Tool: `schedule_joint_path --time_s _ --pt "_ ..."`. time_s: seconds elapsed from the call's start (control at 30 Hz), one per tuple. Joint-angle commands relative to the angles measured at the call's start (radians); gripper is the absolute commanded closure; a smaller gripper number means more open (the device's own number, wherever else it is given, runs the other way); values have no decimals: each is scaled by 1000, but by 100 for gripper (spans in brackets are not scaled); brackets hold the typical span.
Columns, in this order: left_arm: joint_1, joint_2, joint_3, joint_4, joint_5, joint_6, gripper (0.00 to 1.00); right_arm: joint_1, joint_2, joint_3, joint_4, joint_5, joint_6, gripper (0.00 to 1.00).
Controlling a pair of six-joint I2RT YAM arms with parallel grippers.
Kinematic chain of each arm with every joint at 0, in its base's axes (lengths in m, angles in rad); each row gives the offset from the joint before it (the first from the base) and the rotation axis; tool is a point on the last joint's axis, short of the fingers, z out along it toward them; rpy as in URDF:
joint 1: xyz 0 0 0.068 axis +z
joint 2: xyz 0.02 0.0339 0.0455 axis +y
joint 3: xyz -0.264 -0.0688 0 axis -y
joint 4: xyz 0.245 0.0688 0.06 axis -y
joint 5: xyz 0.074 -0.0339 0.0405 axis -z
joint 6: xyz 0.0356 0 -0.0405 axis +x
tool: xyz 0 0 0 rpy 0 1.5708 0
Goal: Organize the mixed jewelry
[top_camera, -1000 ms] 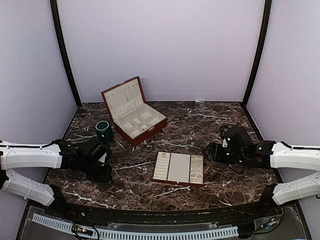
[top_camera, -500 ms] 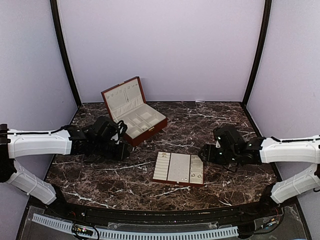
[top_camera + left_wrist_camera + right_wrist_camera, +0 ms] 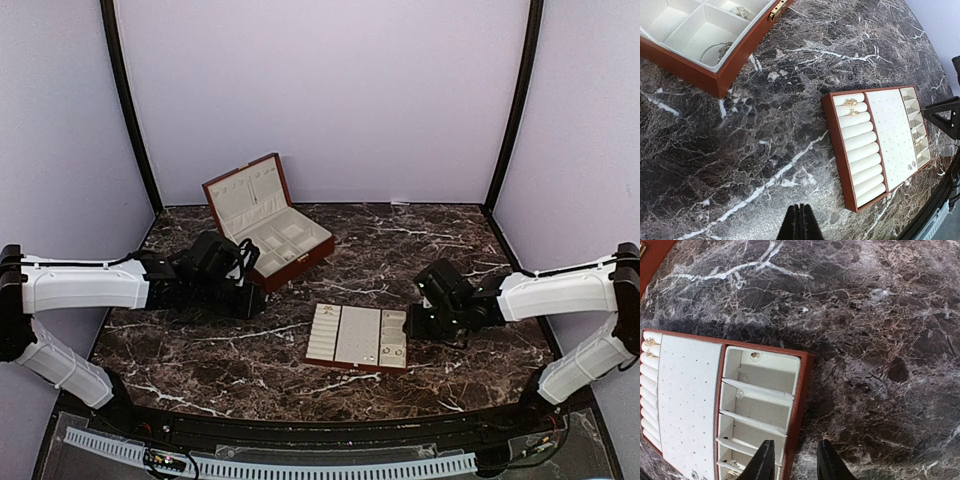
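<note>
The mixed jewelry is spotted on the tray's rolls and in its little compartments at the table's 6 o'clock, with more in the wooden box at 10. The right tool is spread over the tray's 3 o'clock wall, while the left tool is pressed together and empty. If the right tool is dropped lower, that wall could get clipped and pieces spilled. The tiny studs are only resolved from the wrists.

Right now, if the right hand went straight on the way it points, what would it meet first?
Most likely the tray: the open right hand sits with one finger on each side of its outer wall, though depth is unclear.
</note>
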Motion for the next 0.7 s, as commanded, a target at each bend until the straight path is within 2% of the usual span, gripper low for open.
schedule_joint_path --time_s 0.0,0.43,0.67 --pt "-5 -14 -12 27 -3 -2 100 -2 31 33 5 -4 -21 71" --pt "-5 -13 -14 50 -8 37 100 0 82 37 41 -17 -44 80" --pt "-5 -41 -41 85 -2 48 100 53 133 80 60 -17 -93 88"
